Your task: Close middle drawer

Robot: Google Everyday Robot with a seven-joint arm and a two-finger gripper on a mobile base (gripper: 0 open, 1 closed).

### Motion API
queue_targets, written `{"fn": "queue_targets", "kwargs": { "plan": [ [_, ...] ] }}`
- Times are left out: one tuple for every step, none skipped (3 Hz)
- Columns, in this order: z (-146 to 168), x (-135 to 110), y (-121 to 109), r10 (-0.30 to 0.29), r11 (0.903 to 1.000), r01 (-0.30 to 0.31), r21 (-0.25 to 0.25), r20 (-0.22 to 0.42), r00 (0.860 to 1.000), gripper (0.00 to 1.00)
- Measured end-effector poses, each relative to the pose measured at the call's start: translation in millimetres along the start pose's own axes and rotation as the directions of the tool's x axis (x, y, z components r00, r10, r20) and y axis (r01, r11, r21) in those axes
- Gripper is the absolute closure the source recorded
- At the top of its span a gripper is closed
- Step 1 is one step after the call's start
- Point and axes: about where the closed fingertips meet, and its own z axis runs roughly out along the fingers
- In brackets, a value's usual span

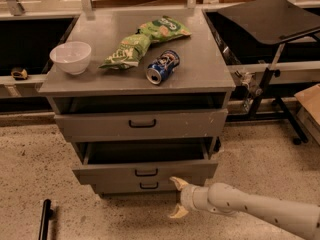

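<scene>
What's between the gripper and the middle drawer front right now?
Nothing. In the camera view the gripper, fingers open, has its upper fingertip at the lower front edge of the middle drawer; only bare floor lies nearby.
</scene>
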Motion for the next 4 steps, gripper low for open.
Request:
{"fn": "queue_targets", "kwargs": {
  "plan": [
    [10, 23, -10, 0.124, 0.9919, -0.124, 0.029, -0.007, 0.992, 0.41],
    [14, 42, -25, 0.191, 0.9773, -0.192, 0.091, 0.011, 0.981, 0.45],
    [18, 50, -42, 0.201, 0.9683, -0.203, 0.146, 0.029, 0.979, 0.23],
    [17, 50, -40, 0.201, 0.9681, -0.203, 0.147, 0.03, 0.979, 0.01]
  ]
}}
